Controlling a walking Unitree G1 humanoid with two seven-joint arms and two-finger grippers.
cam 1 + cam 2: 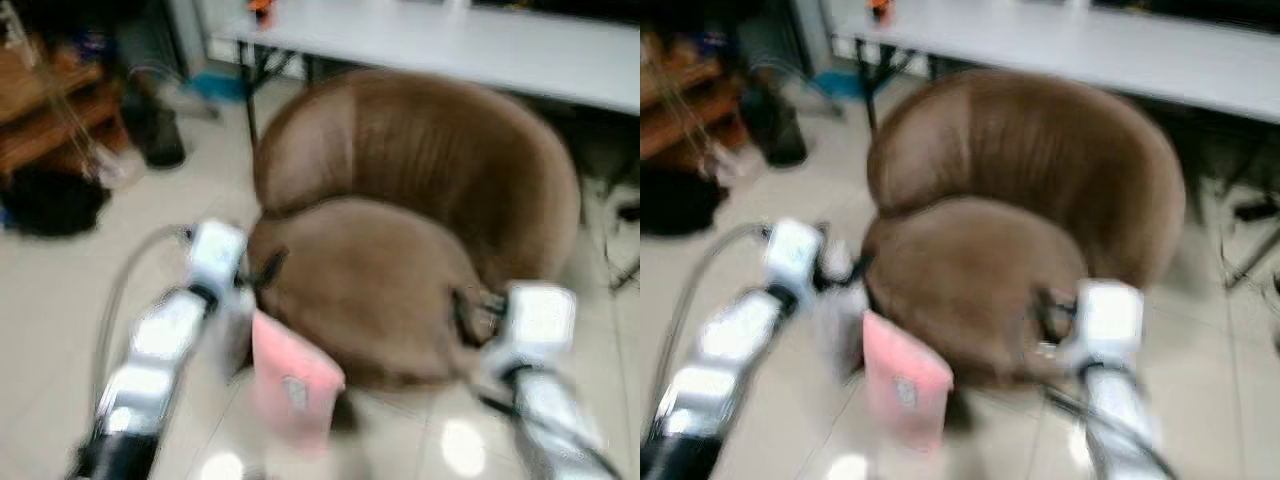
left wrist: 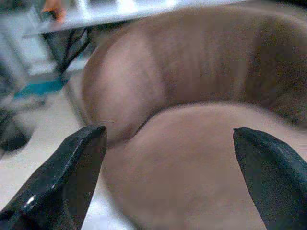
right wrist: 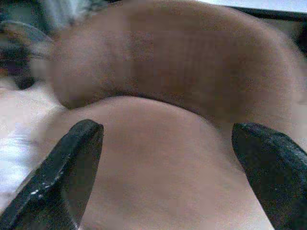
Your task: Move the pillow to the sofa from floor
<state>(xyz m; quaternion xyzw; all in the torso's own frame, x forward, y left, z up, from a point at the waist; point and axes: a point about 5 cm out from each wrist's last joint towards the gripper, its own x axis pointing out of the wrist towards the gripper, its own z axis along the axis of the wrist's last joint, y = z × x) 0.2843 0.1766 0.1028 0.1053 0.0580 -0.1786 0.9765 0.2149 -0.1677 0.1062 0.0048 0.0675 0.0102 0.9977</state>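
Note:
A pink pillow (image 1: 292, 385) stands upright on the tiled floor, leaning against the front left of a round brown sofa chair (image 1: 420, 200). My left gripper (image 1: 262, 270) is raised at the seat's left edge, just above the pillow, open and empty. At the seat's front right edge my right gripper (image 1: 470, 312) is also open and empty. In the left wrist view the black fingers (image 2: 67, 177) stand wide apart with the brown seat (image 2: 192, 158) between them. The right wrist view has its fingers (image 3: 62, 177) spread over the seat (image 3: 158, 163) too. The pictures are blurred.
A long grey table (image 1: 450, 45) stands behind the chair. Wooden shelves (image 1: 50, 110) and dark bags (image 1: 50, 200) are at the far left. A dark bin (image 1: 160, 135) stands on the floor beside them. A cable (image 1: 125, 280) loops from my left arm.

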